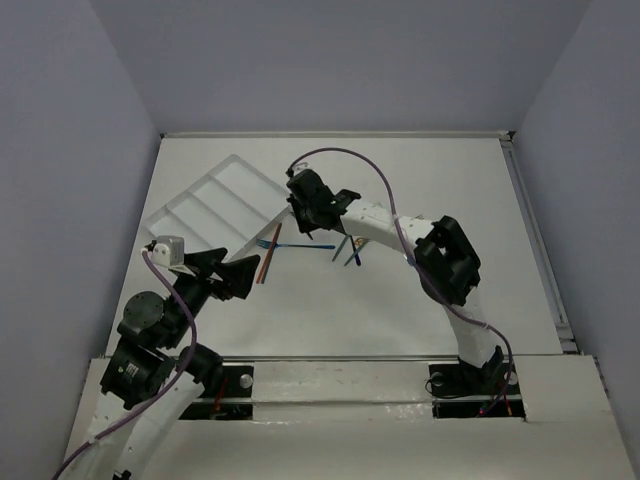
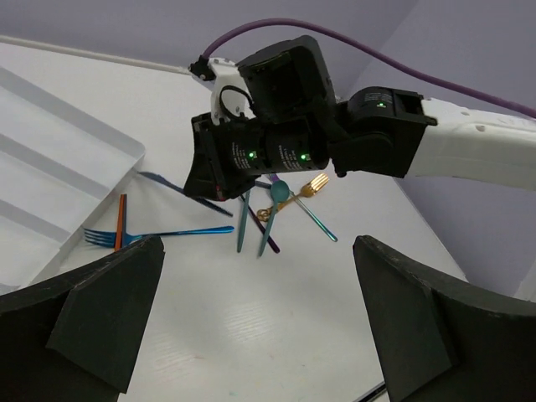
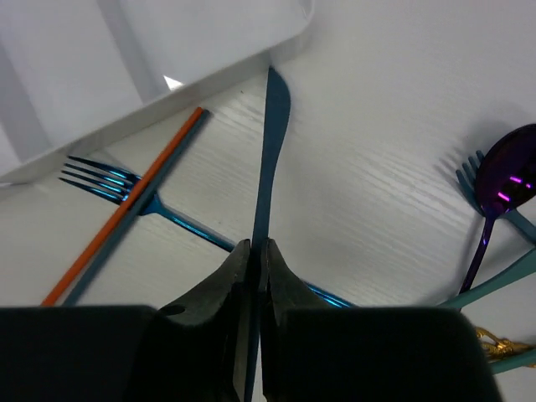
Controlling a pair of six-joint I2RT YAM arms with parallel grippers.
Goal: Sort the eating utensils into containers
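Observation:
My right gripper [image 3: 259, 247] is shut on a navy knife [image 3: 272, 151], whose blade tip points at the corner of the white cutlery tray [image 3: 167, 50]. A blue fork [image 3: 126, 188] and an orange-brown utensil [image 3: 134, 201] lie crossed beside the tray's edge. A purple spoon [image 3: 507, 180] and teal utensils lie to the right. In the left wrist view the knife [image 2: 172, 186] sticks out of the right gripper [image 2: 213, 180]. My left gripper [image 2: 260, 310] is open and empty, near the table's front, short of the pile [image 2: 276, 218].
The tray [image 1: 215, 200] lies at an angle at the back left. The right arm [image 1: 445, 260] arches over the table's middle. A gold fork [image 2: 306, 191] lies in the pile under the right wrist.

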